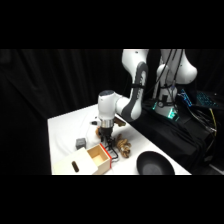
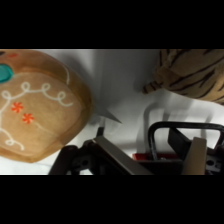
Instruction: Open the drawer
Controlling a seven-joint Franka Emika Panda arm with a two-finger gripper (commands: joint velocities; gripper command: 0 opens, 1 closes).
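- The drawer (image 1: 98, 159) sits at the near edge of the white surface (image 1: 65, 125), a light-wood box with reddish-orange edges and its hollow showing from above, so it already looks at least partly pulled out of its housing.
- Its black wire loop handle (image 1: 113, 151) faces right, toward a striped brown toy (image 1: 123, 147) that lies just beside it.
- The gripper (image 1: 106, 136) hangs directly over the handle end of the drawer, close above it.
- In the wrist view the handle (image 2: 186, 131) fills the lower right, with the reddish edge just under it and the gripper's dark linkage around it.
- The jaws stand wide open, not closed on the wire.
- Judged step: the arm is at the handle, either about to hook it or mid-pull.
- The next move calls for a straight pull along the drawer's slide axis, keeping low so the wire does not slip off.
- A small grey cube (image 1: 80, 143) rests beside the drawer's far side, and a black bowl (image 1: 155, 164) sits near the right front edge, partly cut off.
- A gingerbread-like cookie shape (image 2: 35, 105) with white icing fills the wrist view's left; in the side view it is mostly hidden behind the arm.
- The drawer's housing is cut off at the bottom, so how far it is open stays unclear.
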